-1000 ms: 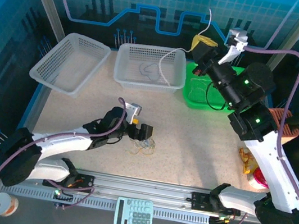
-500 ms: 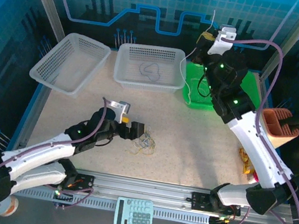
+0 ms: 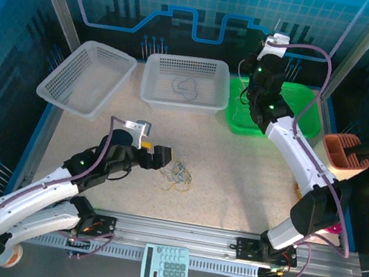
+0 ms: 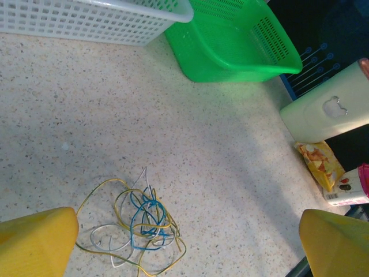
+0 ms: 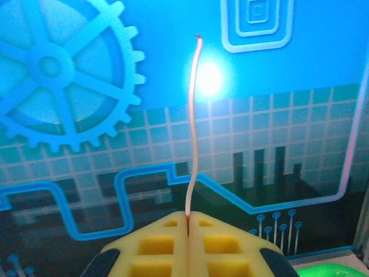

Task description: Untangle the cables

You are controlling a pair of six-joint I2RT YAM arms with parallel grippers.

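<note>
At 4 o'clock from my wide-spread left hand (image 3: 162, 158), tangled thin blue, yellow and white cables (image 4: 141, 222) lie on the table (image 4: 86, 115); my right hand (image 5: 188, 226) pinches 1 pale cable (image 5: 193, 127).

No words legible at the work table; only emblems can be made out
A bear-head-shaped emblem (image 4: 333, 107) sits on the white box (image 4: 308, 124) at the table's right side, seen from the left wrist. The blue backdrop (image 5: 305, 63) carries a gear graphic (image 5: 52, 69) and a nested-squares symbol (image 5: 258, 17), without lettering. Key markings on the pale-green calculator (image 3: 165, 267) are too small to read; print on the snack packet (image 4: 316, 164) and on the pink-capped tub (image 4: 346, 190) is blurred
</note>
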